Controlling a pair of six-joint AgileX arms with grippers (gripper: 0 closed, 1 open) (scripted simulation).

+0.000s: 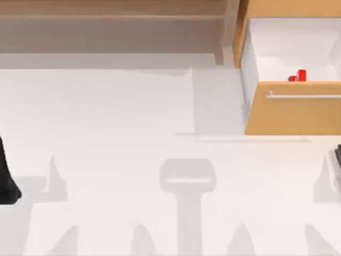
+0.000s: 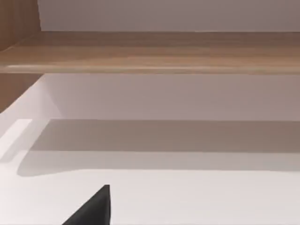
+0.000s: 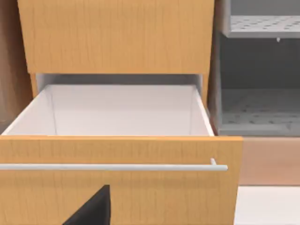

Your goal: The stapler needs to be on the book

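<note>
The stapler, tiny and bright red with an upright block and a lower dark-red part, lies inside the open drawer just behind its wooden front. The book is out of view. My left gripper is parked at the table's left edge, far from the drawer. My right gripper sits at the right edge, in front of the drawer. In the right wrist view the drawer front with its silver handle is close, and the white inside lies beyond it.
A wooden shelf runs along the back of the white table; the left wrist view shows this shelf too. Grey perforated racks stand beside the drawer cabinet. The drawer front juts out over the table at the right.
</note>
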